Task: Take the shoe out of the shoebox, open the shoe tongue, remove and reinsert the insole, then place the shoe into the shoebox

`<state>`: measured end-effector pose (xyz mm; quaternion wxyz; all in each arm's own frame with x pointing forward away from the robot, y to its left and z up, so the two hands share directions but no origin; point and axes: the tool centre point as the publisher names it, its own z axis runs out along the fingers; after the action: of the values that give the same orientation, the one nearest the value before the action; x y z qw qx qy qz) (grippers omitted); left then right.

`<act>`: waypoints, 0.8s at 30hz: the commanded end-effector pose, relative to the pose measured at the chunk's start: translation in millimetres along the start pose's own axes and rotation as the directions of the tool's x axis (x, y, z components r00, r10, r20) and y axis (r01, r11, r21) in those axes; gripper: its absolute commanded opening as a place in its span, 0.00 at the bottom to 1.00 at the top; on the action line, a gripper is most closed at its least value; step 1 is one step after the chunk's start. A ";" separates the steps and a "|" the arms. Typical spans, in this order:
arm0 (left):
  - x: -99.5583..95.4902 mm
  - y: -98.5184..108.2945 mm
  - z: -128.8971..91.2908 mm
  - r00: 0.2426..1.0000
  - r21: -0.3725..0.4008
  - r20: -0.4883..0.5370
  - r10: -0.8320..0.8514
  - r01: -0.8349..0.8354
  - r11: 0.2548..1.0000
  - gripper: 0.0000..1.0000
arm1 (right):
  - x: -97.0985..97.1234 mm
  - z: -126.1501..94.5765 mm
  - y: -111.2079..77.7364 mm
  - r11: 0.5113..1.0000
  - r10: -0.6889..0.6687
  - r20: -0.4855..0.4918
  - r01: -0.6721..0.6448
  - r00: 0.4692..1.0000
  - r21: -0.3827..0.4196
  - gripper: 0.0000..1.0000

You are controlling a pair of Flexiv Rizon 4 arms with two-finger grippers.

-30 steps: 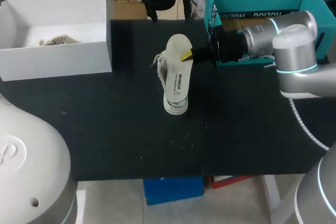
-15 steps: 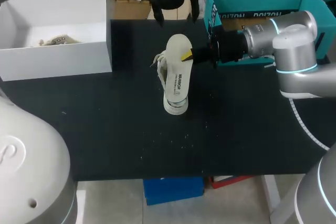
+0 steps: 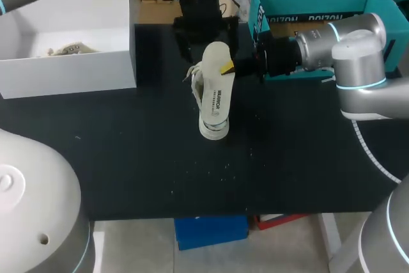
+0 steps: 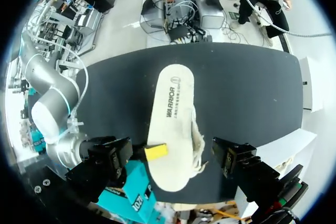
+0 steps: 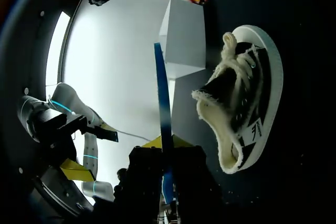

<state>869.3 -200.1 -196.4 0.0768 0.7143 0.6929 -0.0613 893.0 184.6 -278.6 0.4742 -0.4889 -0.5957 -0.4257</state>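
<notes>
Cream insole (image 4: 169,103) looks already out of the shoe (image 5: 241,103), pinched flat at one end by the right pincer (image 3: 229,66). The shoe stands upright on the black worktop (image 3: 128,158), just ahead of that pincer. Left pincer (image 4: 170,158) is spread wide right above both, gripping nothing. I'd say unboxing and insole removal are done. Reinserting it and getting the shoe back in the white box (image 3: 70,71) are left. Can't tell about the tongue.
</notes>
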 end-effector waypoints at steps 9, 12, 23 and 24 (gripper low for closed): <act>20.4 -74.4 9.4 0.999 -0.101 0.037 0.001 0.003 0.995 1.00 | 0.4 0.8 0.6 1.000 0.000 0.002 0.000 1.000 0.000 0.00; 23.0 -85.1 10.3 0.997 -0.113 0.076 0.012 -0.003 0.994 1.00 | 0.4 0.8 0.6 1.000 0.000 0.002 0.000 1.000 0.000 0.00; 59.8 -101.1 5.6 0.683 -0.135 0.730 0.018 0.118 0.984 1.00 | 0.4 0.8 0.6 1.000 0.000 0.002 0.000 1.000 0.000 0.00; 63.4 -100.2 5.8 0.611 -0.129 0.791 0.015 0.142 0.981 1.00 | 0.4 0.8 0.6 1.000 0.000 0.002 0.000 1.000 0.000 0.00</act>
<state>776.8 -167.0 -206.9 0.1603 0.6996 0.6883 -0.1051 893.0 184.6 -278.6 0.4742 -0.4889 -0.5957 -0.4258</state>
